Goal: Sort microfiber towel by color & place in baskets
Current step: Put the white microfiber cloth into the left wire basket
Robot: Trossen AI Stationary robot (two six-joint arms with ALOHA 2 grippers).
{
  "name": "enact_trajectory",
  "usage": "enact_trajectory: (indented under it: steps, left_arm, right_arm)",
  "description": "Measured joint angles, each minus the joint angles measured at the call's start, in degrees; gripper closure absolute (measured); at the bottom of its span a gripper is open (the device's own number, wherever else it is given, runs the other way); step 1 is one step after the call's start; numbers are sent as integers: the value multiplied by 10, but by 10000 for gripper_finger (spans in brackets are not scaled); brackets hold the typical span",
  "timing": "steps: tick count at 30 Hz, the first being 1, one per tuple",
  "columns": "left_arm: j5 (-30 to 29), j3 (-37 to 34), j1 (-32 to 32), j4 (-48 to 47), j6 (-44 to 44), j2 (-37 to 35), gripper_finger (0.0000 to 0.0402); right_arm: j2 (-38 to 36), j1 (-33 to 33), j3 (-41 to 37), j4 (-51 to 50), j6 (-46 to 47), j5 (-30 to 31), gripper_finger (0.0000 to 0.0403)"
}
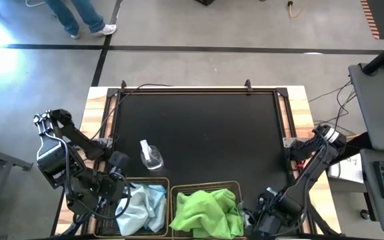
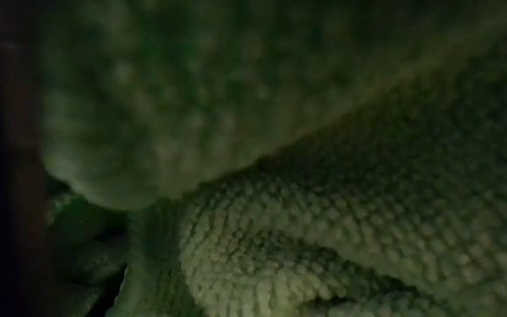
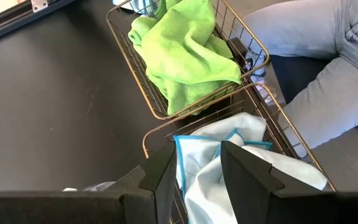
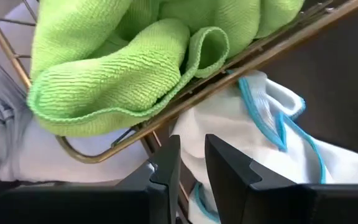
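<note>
The lime green towels [image 1: 205,212] are heaped in the right-hand basket [image 1: 237,189]; the pale blue towels [image 1: 142,210] are piled in the left-hand basket [image 1: 166,181], both at the near edge of the desk [image 1: 199,127]. The left pincer [image 3: 194,171] is held parted over blue cloth, gripping nothing. The right pincer [image 4: 191,163] is seen narrowly parted beside a blue-edged towel [image 4: 272,124], empty. A spray bottle [image 1: 151,156] stands nearby.

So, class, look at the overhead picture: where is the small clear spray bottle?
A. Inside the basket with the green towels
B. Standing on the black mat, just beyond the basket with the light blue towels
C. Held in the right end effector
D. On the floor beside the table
B: the spray bottle sits on the bare black mat, just past the rim of the basket holding the light blue towels.
</note>
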Motion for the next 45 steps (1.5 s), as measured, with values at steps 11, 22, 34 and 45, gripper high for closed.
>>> enact_trajectory:
  steps: [11,22,34,45]
  left_arm:
    - [0,0,0,-23,3,-1,290]
    - [1,0,0,-29,-8,-1,290]
    - [0,0,0,-23,-30,0,290]
    - [1,0,0,-20,-90,2,290]
  right_arm:
    - [6,0,0,-12,0,0,294]
    - [7,0,-2,-124,-56,-12,259]
    - [43,0,-23,-122,-154,-15,243]
    - [46,-7,-44,-117,-258,-6,243]
